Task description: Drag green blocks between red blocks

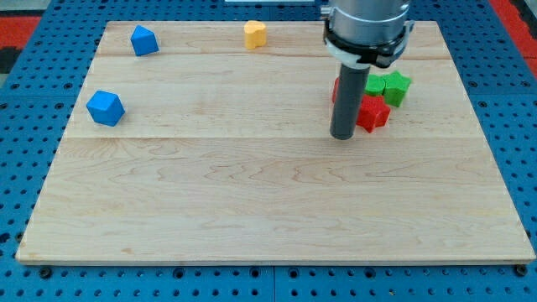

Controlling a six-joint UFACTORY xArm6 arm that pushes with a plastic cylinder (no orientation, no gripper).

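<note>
My tip [342, 136] rests on the board at the view's centre right. Just right of it lies a red star block [372, 113]. Above that sit a green block [374, 85], partly hidden by the rod, and a green star block [397, 87] to its right. A second red block [336, 91] shows as a sliver behind the rod, to the left of the green blocks. The tip stands just left of and below the red star, close to it; I cannot tell whether it touches.
A yellow block [255, 33] lies near the board's top edge. A blue block [144, 40] sits at the top left, another blue block [105, 107] at the left. The wooden board [252, 201] lies on a blue pegboard.
</note>
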